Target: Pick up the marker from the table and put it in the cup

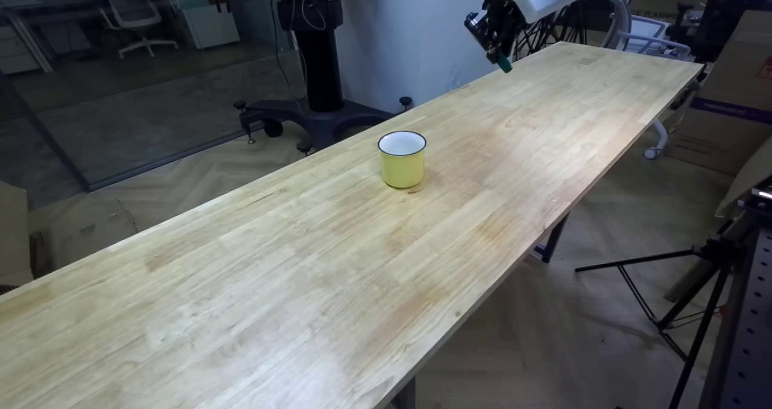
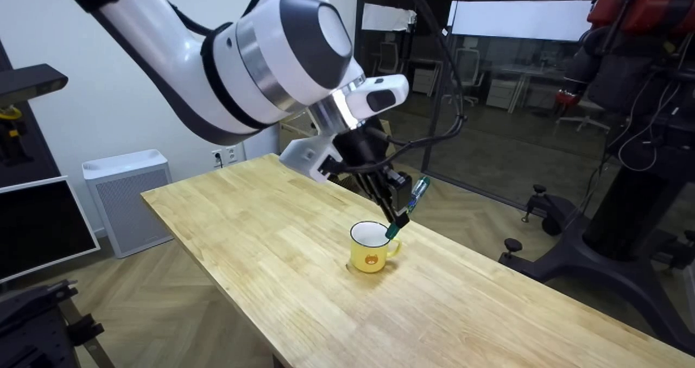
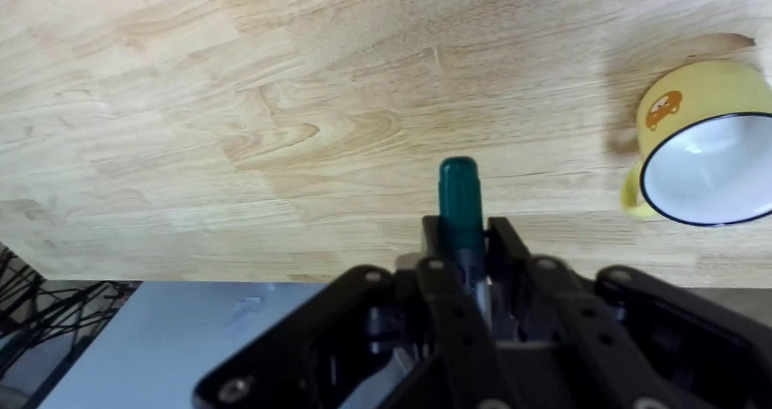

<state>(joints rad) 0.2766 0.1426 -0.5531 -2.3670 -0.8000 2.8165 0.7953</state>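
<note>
wrist view shows the black two-fingered gripper [image 3: 463, 228] closed on the slim green-capped marker [image 3: 460, 195], which hangs above the pale wood-grain bench [image 3: 313, 83]. picking up looks done; carrying across, lowering and letting go remain, since the short, wide yellow cup [image 3: 702, 95] with a white inside stands off to one side. in an exterior view the marker [image 2: 417, 193] seems to touch the cup, but in an exterior view the marker [image 1: 504, 64] hangs well apart, so that overlap is likely perspective; the yellow handle [image 3: 632, 195] and orange bear-like face [image 3: 663, 108], plain in the wrist view, are hidden there.
</note>
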